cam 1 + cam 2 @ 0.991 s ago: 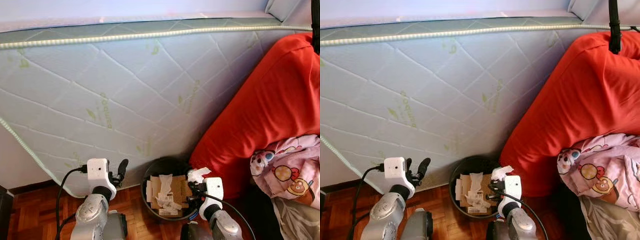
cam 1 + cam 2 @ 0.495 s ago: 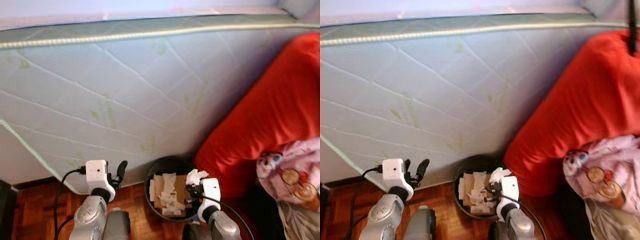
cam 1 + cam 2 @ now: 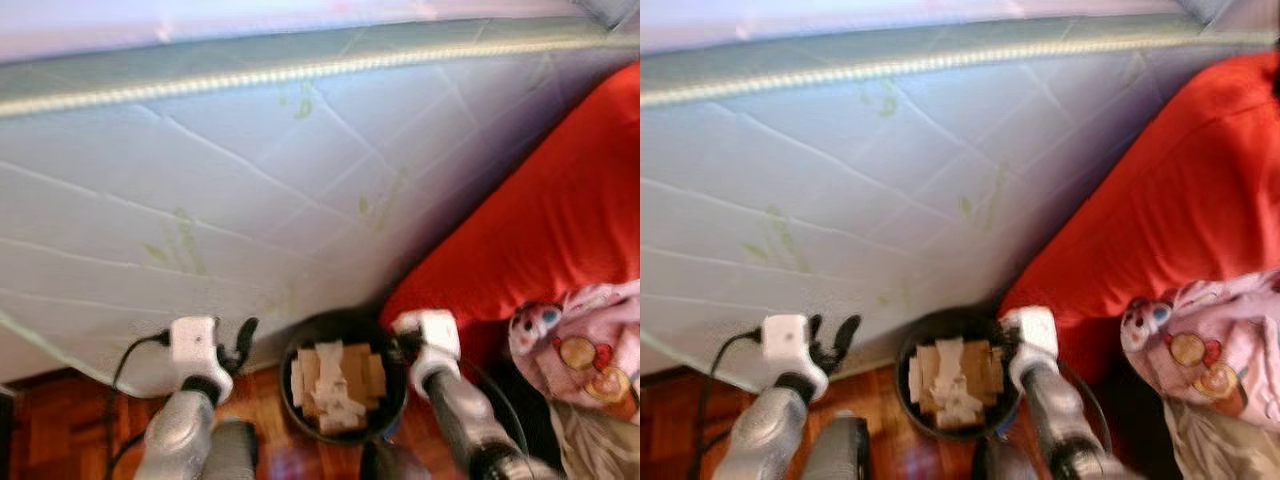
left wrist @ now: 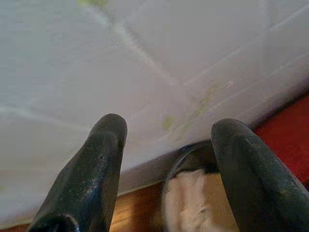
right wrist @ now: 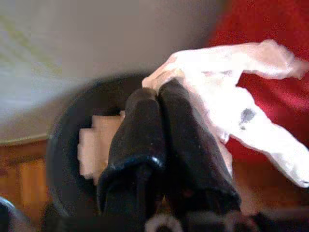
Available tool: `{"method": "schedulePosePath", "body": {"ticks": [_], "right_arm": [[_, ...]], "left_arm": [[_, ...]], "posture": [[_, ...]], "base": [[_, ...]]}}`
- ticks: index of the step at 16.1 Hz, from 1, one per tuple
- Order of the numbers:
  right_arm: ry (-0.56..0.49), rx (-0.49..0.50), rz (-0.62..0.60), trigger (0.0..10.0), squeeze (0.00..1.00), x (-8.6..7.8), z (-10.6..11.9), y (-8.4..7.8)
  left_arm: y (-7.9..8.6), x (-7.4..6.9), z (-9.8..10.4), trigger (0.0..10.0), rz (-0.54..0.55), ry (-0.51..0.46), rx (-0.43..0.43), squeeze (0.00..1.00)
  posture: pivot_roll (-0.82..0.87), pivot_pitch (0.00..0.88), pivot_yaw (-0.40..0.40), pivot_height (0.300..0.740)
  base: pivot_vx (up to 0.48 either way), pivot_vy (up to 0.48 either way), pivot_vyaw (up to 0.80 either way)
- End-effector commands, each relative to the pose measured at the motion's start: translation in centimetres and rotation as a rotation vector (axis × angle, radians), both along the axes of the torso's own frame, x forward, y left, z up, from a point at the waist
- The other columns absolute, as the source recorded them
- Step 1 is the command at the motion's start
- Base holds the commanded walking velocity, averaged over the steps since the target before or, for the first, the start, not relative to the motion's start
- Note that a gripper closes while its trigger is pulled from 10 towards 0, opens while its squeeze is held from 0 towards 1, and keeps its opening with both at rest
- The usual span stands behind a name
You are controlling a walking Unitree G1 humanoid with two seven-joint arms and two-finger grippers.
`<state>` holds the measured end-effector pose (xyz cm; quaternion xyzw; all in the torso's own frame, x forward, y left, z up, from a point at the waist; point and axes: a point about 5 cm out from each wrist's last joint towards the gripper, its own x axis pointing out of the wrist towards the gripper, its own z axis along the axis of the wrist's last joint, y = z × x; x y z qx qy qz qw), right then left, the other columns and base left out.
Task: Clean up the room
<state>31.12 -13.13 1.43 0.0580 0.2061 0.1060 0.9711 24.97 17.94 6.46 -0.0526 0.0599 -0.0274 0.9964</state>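
A round black trash bin (image 3: 296, 352) stands on the floor against the mattress, holding cardboard pieces and paper scraps (image 3: 338, 385). My right gripper (image 5: 159, 94) is shut on a crumpled white tissue (image 5: 231, 96) and hovers at the bin's right rim (image 5: 67, 140), next to the red cushion. In the eye views that gripper (image 3: 402, 336) is blurred, just ahead of its white wrist camera. My left gripper (image 4: 166, 128) is open and holds nothing. It sits left of the bin (image 4: 186, 152), close to the mattress, and appears in the left eye view as the left gripper (image 3: 243, 336).
A quilted white mattress (image 3: 250, 180) leans against the wall behind the bin. A large red cushion (image 3: 540, 210) rises on the right, with a pink cartoon-print blanket (image 3: 585, 350) below it. Wood parquet floor (image 3: 60, 420) lies at the lower left.
My right arm has reached forward, carrying the tissue from the bin's near right side up to its far right rim. The camera has shifted and the picture is blurred. The left gripper stays put.
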Motion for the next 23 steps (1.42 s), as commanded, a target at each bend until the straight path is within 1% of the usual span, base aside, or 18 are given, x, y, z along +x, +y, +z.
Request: {"method": "schedulePosePath", "body": {"ticks": [1,2,3,5,7,8,10,12,14,15,17,19,23], "right_arm": [[0.063,-0.022,-0.037,10.0,0.0,-0.8,-1.1,-1.2],[0.05,-0.032,-0.015,10.0,0.0,-0.2,-0.4,-0.9],[0.053,-0.024,0.01,10.0,0.0,0.5,0.1,-0.3],[0.068,-0.022,0.041,10.0,0.0,0.9,0.5,0.3],[0.078,-0.045,0.114,10.0,0.0,0.9,0.6,1.5],[0.095,-0.071,0.216,10.0,0.0,0.6,0.4,3.4],[0.114,-0.056,0.281,10.0,0.0,0.1,0.2,4.8],[0.158,-0.044,0.322,10.0,0.0,-0.8,-0.6,6.3],[0.178,-0.034,0.377,10.0,0.0,-1.5,-1.0,7.1],[0.198,-0.058,0.427,10.0,0.0,-2.5,-1.7,8.1],[0.2,-0.07,0.431,10.0,0.0,-2.7,-1.8,8.3],[0.186,-0.079,0.387,10.0,0.0,-2.7,-1.9,8.3],[0.195,-0.07,0.401,10.0,0.0,-2.7,-1.9,8.2]], "left_arm": [[-0.4,-0.4,0.0,10.0,-0.005,0.012,-0.015,0.0],[-0.6,-1.0,0.1,10.0,-0.007,0.017,-0.018,0.0],[-0.8,-1.3,0.1,10.0,-0.009,0.021,-0.022,0.0],[-1.3,-1.7,0.4,10.0,-0.018,0.024,-0.027,0.0],[-1.6,-2.0,1.0,10.0,-0.035,0.02,-0.017,0.0],[-1.7,-2.1,1.4,10.0,-0.034,0.018,-0.018,0.0],[-1.9,-2.4,1.5,10.0,-0.03,0.018,-0.021,0.0],[-2.3,-3.1,2.0,10.0,-0.027,0.019,-0.027,0.0],[-2.5,-3.5,2.2,10.0,-0.028,0.019,-0.031,0.0],[-2.7,-4.0,2.3,10.0,-0.026,0.024,-0.035,0.0],[-2.8,-4.1,2.3,10.0,-0.025,0.027,-0.036,0.0],[-3.1,-4.8,2.4,10.0,-0.023,0.039,-0.037,0.0],[-3.1,-5.0,2.3,10.0,-0.02,0.045,-0.037,0.0]], "posture": [[0.17,0.29,-0.108,0.646],[0.17,0.307,-0.112,0.646],[0.17,0.317,-0.115,0.646],[0.19,0.344,-0.121,0.646],[0.2,0.37,-0.127,0.646],[0.21,0.39,-0.134,0.646],[0.22,0.406,-0.137,0.646],[0.24,0.43,-0.14,0.646],[0.25,0.453,-0.144,0.646],[0.26,0.47,-0.146,0.646],[0.26,0.47,-0.146,0.646],[0.26,0.486,-0.15,0.646],[0.27,0.488,-0.151,0.646]], "base": [[0.0,0.0,0.0],[0.0,0.0,0.0],[0.0,0.0,0.0],[0.0,0.0,0.0],[0.0,0.0,0.0],[0.0,0.0,0.0],[0.0,0.0,0.0],[0.0,0.0,0.0],[0.0,0.0,0.0],[0.0,0.0,0.0],[0.0,0.0,0.0],[0.0,0.0,0.0],[0.0,0.0,0.0]]}}
